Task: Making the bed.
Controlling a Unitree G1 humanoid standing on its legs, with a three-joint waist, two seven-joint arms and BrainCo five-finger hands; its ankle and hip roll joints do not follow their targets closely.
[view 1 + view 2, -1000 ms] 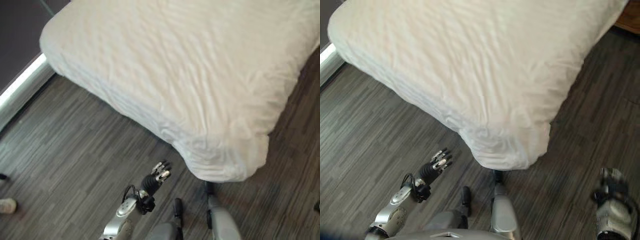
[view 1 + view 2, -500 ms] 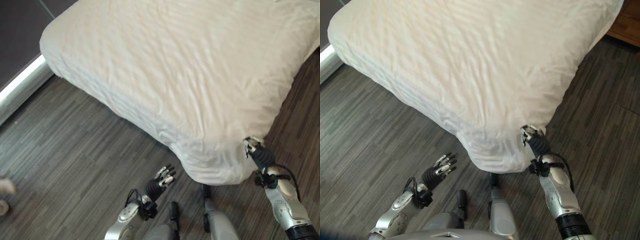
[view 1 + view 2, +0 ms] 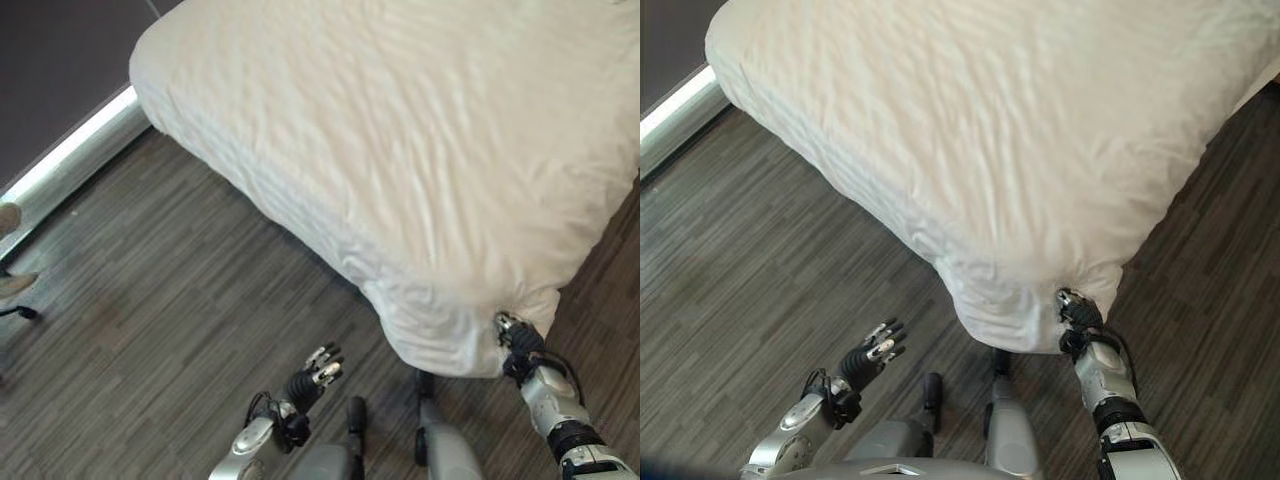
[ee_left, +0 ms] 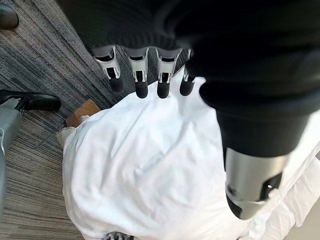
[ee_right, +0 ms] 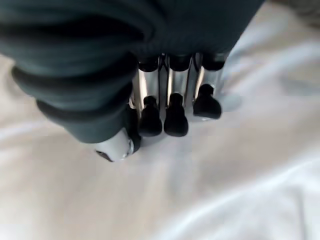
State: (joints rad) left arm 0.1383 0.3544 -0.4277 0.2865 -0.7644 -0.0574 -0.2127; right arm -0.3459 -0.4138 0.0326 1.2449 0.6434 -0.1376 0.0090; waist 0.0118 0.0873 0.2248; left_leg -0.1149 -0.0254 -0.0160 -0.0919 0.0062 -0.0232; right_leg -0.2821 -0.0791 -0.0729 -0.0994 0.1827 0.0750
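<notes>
The white, puffy, wrinkled duvet (image 3: 400, 150) on the bed looks soft, light and yielding. Grasp it at the near corner. Right robot hand (image 3: 1076, 308) touches that corner, fingers curled, no cloth visibly pinched. Left robot hand (image 3: 318, 366) hangs relaxed, apart.

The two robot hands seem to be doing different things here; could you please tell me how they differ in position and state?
The right robot hand is up against the near corner of the white duvet, while the left robot hand hangs over the dark wood floor, apart from the bed. The right robot hand's fingers are curled at the cloth, though an actual pinch isn't clear; the left robot hand's fingers are straight and hold nothing. Both have dark ribbed covers.
</notes>
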